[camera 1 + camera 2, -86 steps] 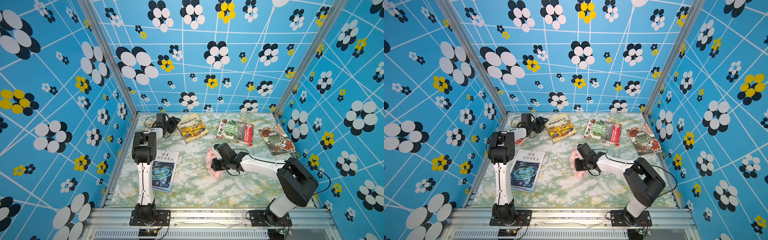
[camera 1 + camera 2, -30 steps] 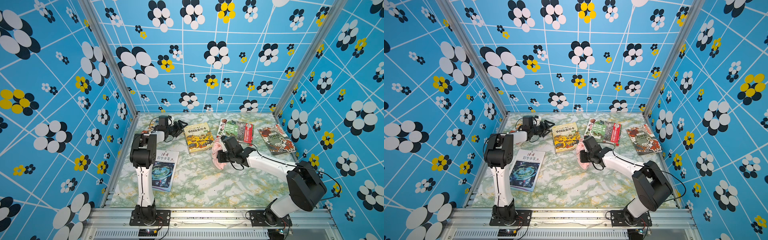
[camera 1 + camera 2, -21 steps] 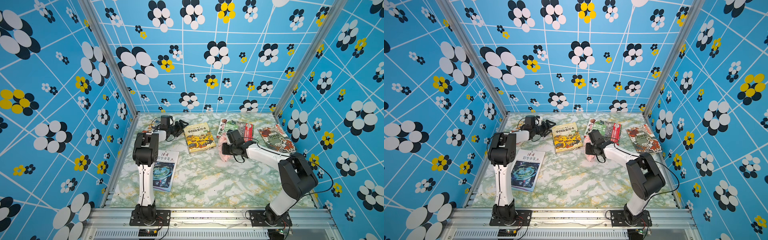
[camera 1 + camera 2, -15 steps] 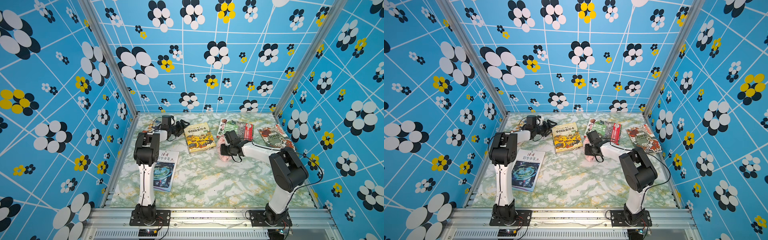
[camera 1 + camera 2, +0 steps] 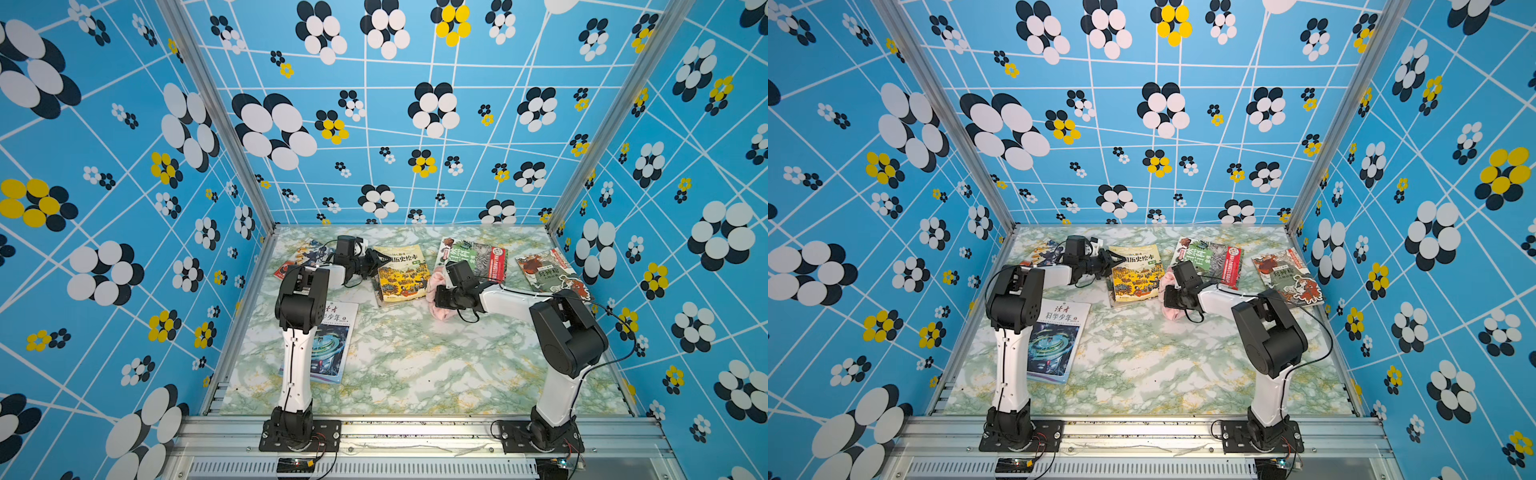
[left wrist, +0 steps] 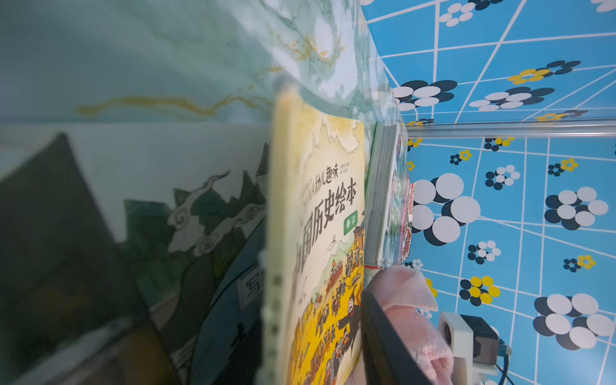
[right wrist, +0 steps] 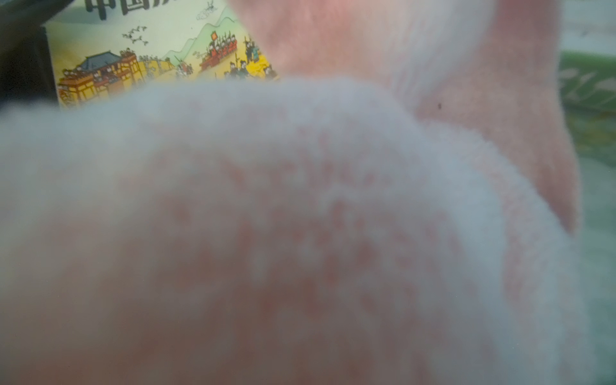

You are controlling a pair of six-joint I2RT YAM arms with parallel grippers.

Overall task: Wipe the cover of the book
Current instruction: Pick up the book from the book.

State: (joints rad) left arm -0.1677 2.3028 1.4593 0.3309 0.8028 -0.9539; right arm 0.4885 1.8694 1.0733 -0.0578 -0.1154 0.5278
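At the far middle of the marble-patterned table [image 5: 415,357], a little left of centre: yellow picture book [image 5: 401,272].
- Lies flat with its cover up and sits slightly askew.
- This is the item to be wiped, and the upturned cover leaves the whole face open to a cloth.

Left gripper [image 5: 372,264]:
- Sits at the book's left edge, with its arm reaching in low from the left.
- Judged purpose: to brace the book so that it does not slide under a wipe.
- I cannot tell whether the jaws pinch the edge or only stand against it. The left wrist view shows the cover close up and a dark finger beside the pink cloth.

Pink cloth [image 5: 439,313]:
- Lies bunched just beside the book's right edge, partly on the table.
- Whether it already touches the cover cannot be told.

Right gripper [image 5: 437,296]:
- Pressed together on the cloth, with its fingertips buried in it.
- The right wrist view is almost filled with pink pile, and a corner of the yellow cover shows beyond it.
- Judged reason: a wad gives a soft, broad face, and from the right edge a stroke can run leftward towards the braced side.

Other stock, none engaged by either gripper:
- Green-and-red book [image 5: 473,257], far side, just right of the cloth.
- Red-brown book [image 5: 548,270], far right.
- Blue magazine [image 5: 332,345], near left, partly under the left arm.
- Further book [image 5: 305,255], far left, mostly hidden by that arm.
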